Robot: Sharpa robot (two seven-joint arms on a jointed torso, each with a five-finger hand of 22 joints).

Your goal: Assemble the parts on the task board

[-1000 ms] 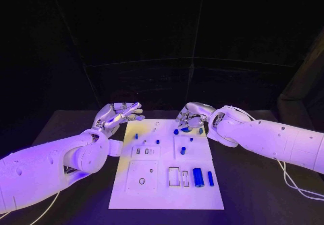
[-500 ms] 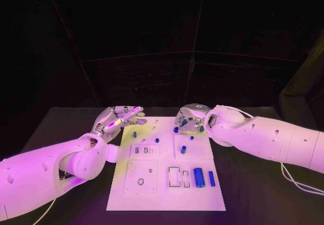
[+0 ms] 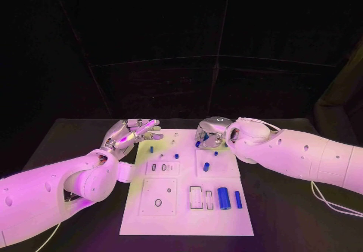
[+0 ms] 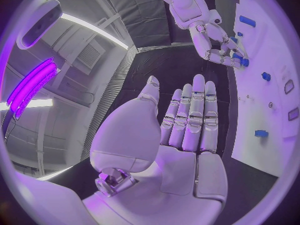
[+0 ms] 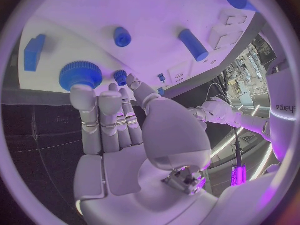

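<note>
Two white arms, left [image 3: 53, 191] and right [image 3: 302, 155], with smooth rounded shells bearing small dark round marks, probably screw holes. A thin pale cable [image 3: 329, 202] trails from the right arm. Each arm ends in a silver many-fingered hand, left hand [image 3: 132, 133] and right hand [image 3: 212, 131]. The fingers [image 4: 197, 115] are built of ribbed metallic segments; the palm is a smooth pale plate. At the base of the right palm sits a small metal fitting [image 5: 185, 181]. Dark lettering [image 5: 282, 107] marks a white shell.
</note>
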